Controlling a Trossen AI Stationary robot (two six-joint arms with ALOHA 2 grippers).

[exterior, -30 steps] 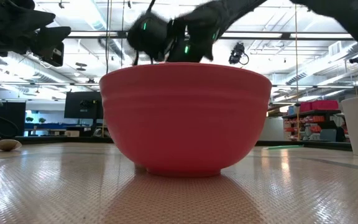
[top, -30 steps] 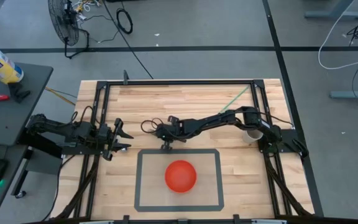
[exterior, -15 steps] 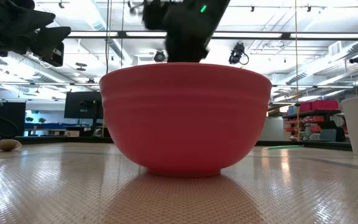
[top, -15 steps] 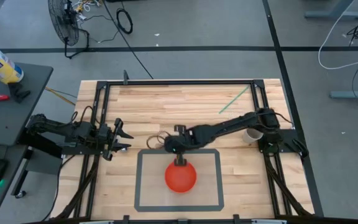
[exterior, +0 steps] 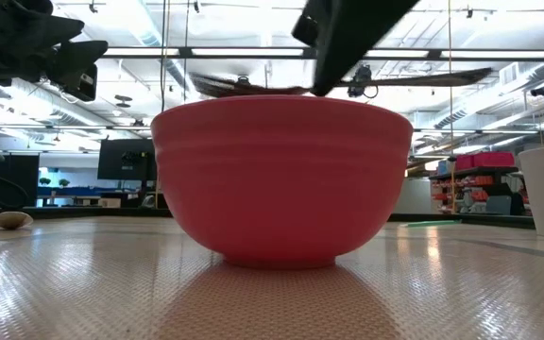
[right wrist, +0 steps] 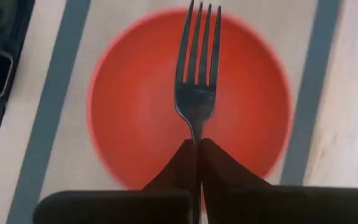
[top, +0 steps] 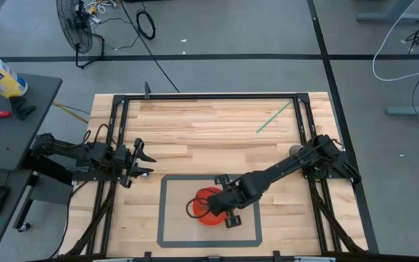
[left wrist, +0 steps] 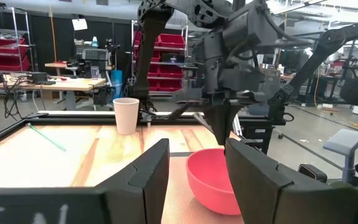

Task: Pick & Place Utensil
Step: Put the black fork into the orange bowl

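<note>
A red bowl (top: pixel 206 218) (exterior: pixel 281 179) (right wrist: pixel 129 106) stands on its base inside the grey-bordered mat (top: pixel 167 218). My right gripper (top: pixel 219 207) (right wrist: pixel 197 144) hovers above the bowl, shut on a metal fork (right wrist: pixel 197 93). In the low view the fork (exterior: pixel 253 88) lies about level just above the bowl's rim. My left gripper (top: pixel 141 161) (left wrist: pixel 194 174) waits open at the table's left side, pointing toward the bowl (left wrist: pixel 213 180). My right gripper pinches the fork between its two fingers on the handle just behind the head (right wrist: pixel 197 138). The fingers come from above, slanting down. The fork is lifted clear, its tines (right wrist: pixel 201 31) over the bowl's inside; the fingers hide the remaining handle in the right wrist view.
A white cup (top: pixel 294 151) (left wrist: pixel 126 115) stands near the right arm's base. A green straw (top: pixel 273 116) lies on the far right of the wooden table. A black frame rail (top: pixel 209 95) runs along the far edge. A small brownish object (exterior: pixel 12 219) lies far off in the low view.
My right gripper has carried the fork from the table's middle, beyond the mat's far edge, toward the near edge, and now stands over the bowl. The fork has risen to just above the bowl's rim. The bowl has not moved.
</note>
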